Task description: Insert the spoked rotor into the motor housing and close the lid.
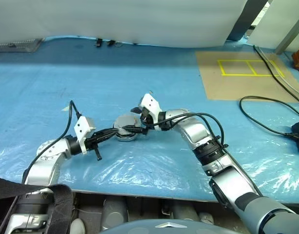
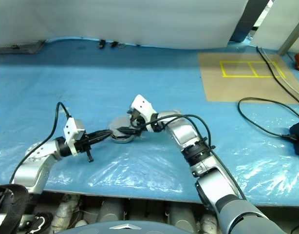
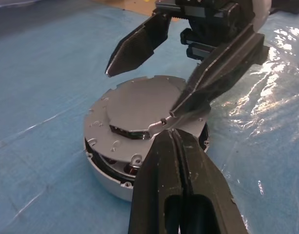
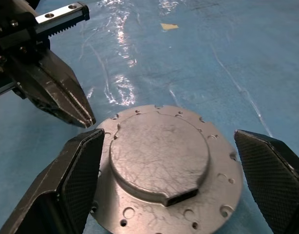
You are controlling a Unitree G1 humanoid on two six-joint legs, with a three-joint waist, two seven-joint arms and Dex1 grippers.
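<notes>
While left fingers (image 3: 176, 161) press together beside it, the lid (image 4: 164, 161) lies between spread right fingers (image 4: 79, 170).

Head stereo pair looks forward and down across the blue plastic-covered tabletop (image 1: 140, 73) from its near edge. Both wrist cameras sit close, facing each other, sharing the flat round grey metal lid (image 4: 161, 161).

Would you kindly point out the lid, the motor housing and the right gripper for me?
lid (image 4: 161, 156), right wrist view, raised centre of its top face.
motor housing (image 3: 108, 178), left wrist view, silver side wall beneath the lid.
right gripper (image 4: 181, 170), right wrist view, midway between its open fingertips.
</notes>
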